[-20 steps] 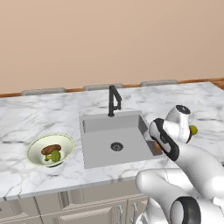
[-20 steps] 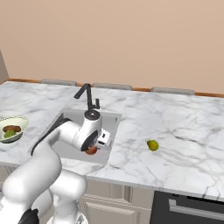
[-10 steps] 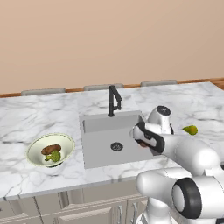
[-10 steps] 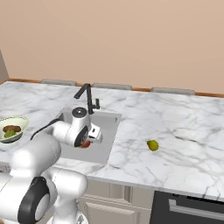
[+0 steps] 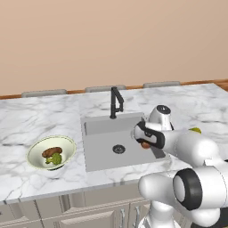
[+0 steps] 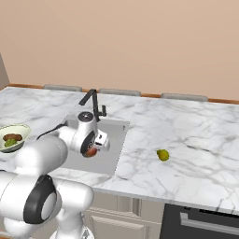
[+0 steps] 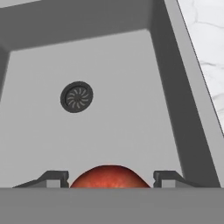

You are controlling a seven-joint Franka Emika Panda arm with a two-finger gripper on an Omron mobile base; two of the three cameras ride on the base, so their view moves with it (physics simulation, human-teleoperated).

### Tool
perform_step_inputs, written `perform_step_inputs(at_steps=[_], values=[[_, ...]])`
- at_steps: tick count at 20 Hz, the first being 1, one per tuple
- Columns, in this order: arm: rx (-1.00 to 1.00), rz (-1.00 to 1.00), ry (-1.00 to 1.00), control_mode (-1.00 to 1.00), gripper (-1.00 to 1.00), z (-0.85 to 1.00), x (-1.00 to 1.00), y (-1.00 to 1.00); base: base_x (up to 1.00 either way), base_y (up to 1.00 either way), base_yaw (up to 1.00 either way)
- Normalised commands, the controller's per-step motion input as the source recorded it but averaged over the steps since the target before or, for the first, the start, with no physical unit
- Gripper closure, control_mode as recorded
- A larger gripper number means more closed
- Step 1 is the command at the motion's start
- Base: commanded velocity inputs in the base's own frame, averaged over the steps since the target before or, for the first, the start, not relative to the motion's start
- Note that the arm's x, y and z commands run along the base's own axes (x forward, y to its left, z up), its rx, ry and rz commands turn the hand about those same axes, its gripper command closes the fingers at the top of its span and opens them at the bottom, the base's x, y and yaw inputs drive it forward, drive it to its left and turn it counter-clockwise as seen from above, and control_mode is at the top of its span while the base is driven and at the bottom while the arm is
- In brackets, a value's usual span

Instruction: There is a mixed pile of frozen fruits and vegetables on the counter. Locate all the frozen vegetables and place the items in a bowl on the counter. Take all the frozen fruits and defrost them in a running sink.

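**A rendered home kitchen, built around the sink**

I am looking at a kitchen. A grey recessed sink (image 5: 107, 149) with a round dark drain (image 7: 76, 96) sits in a white marble counter (image 6: 186, 135) with grey veining. A slim black faucet (image 5: 116, 102) rises at the sink's back edge. Below the sink, beige cabinets (image 5: 89, 213) with panelled doors run under the counter. Behind the sink stands a plain tan wall (image 5: 111, 40). To the sink's left, a bowl (image 5: 67, 143) of food rests on the marble. Every surface looks smooth and computer-drawn.
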Motion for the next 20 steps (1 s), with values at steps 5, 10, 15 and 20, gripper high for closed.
perform_step_inputs(at_steps=[5, 10, 15, 20], values=[[0.00, 0.00, 0.00, -1.00, 1.00, -0.29, 0.00, 0.00, 0.00, 0.00, 0.00], [0.00, 0.00, 0.00, -1.00, 1.00, -0.21, 0.01, 0.00, 0.00, 0.00, 0.00], [0.00, 0.00, -0.04, -1.00, 1.00, -0.28, 0.08, 0.05, 0.00, 0.00, 0.00], [0.00, 0.00, -0.03, -1.00, 1.00, -0.18, 0.05, 0.01, 0.00, 0.00, 0.00]])
